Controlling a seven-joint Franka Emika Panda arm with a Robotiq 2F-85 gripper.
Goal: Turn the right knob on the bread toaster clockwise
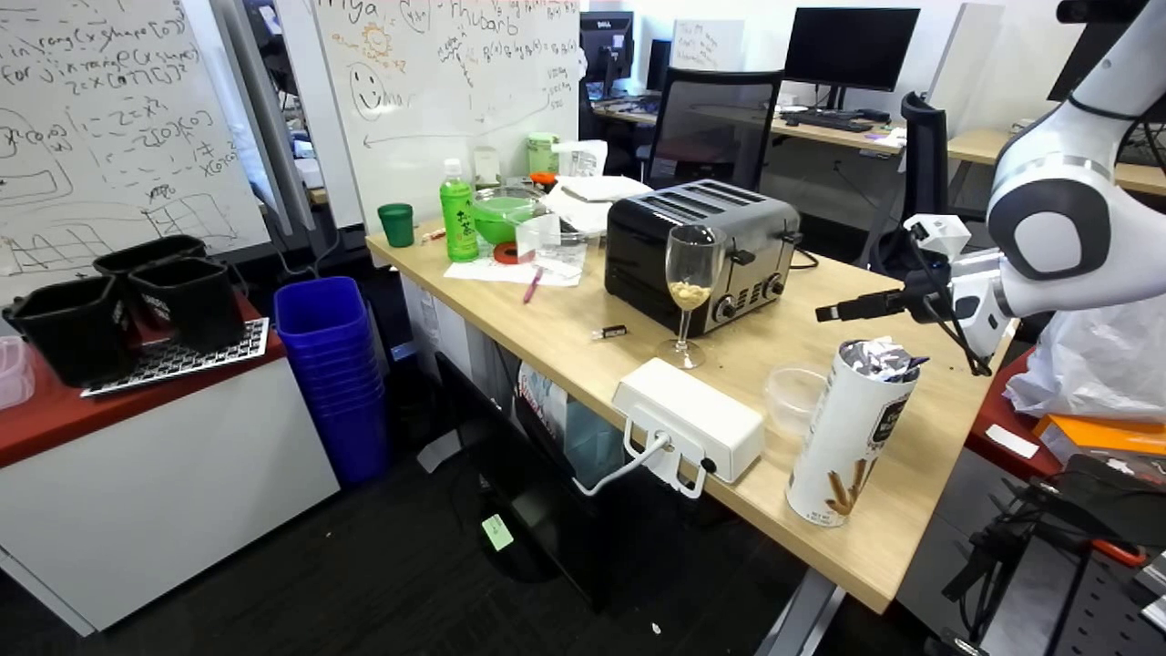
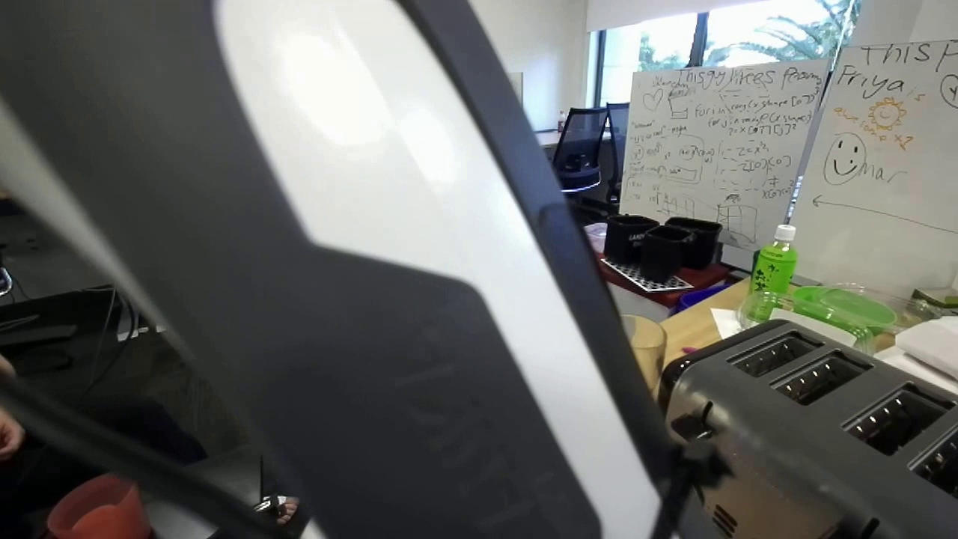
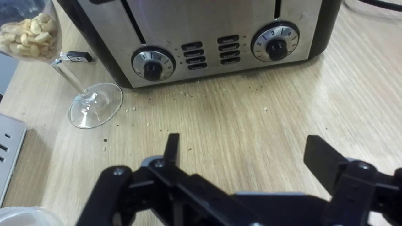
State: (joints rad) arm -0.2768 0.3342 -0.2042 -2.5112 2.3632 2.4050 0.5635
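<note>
Facing the toaster, fingers gape in wrist view, unclear elsewhere.

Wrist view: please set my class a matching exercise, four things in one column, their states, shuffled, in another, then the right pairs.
Things
1. round black right-hand toaster knob
2. clear stemmed glass
3. black two-fingered gripper
4. white rectangular box

States
A. open, holding nothing
B. contains pale nut-like pieces
C. shows small dark slots
D. ringed by a silver numbered dial

Pairs: 1-D; 2-B; 3-A; 4-C
</note>
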